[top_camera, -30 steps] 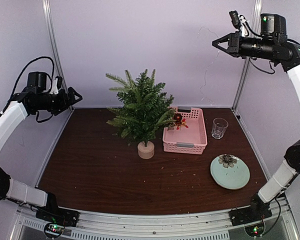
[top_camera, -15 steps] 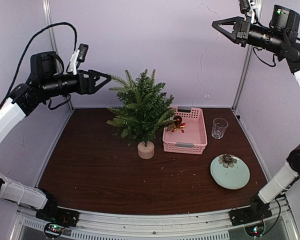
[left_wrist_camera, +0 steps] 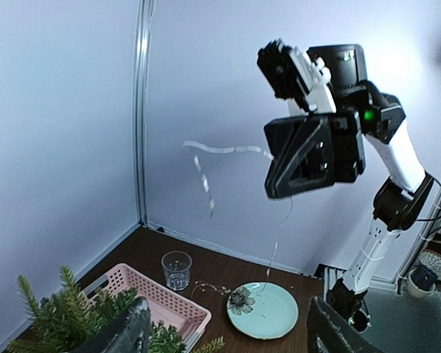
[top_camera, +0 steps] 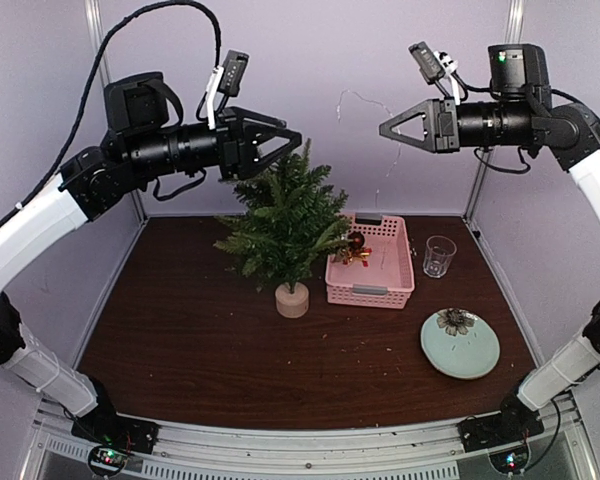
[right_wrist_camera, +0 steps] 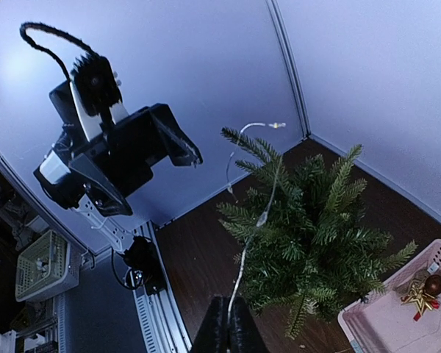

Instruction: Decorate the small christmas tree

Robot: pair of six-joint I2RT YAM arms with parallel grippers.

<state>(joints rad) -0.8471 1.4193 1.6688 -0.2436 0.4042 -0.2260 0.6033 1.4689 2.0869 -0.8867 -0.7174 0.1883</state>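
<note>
The small christmas tree (top_camera: 283, 222) stands upright on its pale wooden stump (top_camera: 292, 300) on the dark brown worktop (top_camera: 200, 340). It is in the back half, a little left of centre. Its right-hand branches reach over the left rim of a pink plastic basket (top_camera: 372, 275) just beside it. In the basket's back left corner lies a dark red bauble (top_camera: 355, 238) with gold and red trimmings.

Both arms are raised well above the worktop, pointing at each other. The left gripper (top_camera: 288, 145) hovers just above and left of the treetop, its fingers (left_wrist_camera: 128, 331) spread apart with nothing between them. The right gripper (top_camera: 385, 130) hangs above the basket. Its fingers (right_wrist_camera: 228, 327) are pinched together on a fairy-light wire (right_wrist_camera: 263, 218), a thin pale strand with tiny bulbs. One end curls free in the air between the two grippers. In the left wrist view the rest trails down toward a pale green plate (top_camera: 470, 362).

The plate sits near the right edge and carries a brownish flower-shaped ornament (top_camera: 456, 321). A clear drinking glass (top_camera: 439, 255) stands between the basket and the back right corner.
</note>
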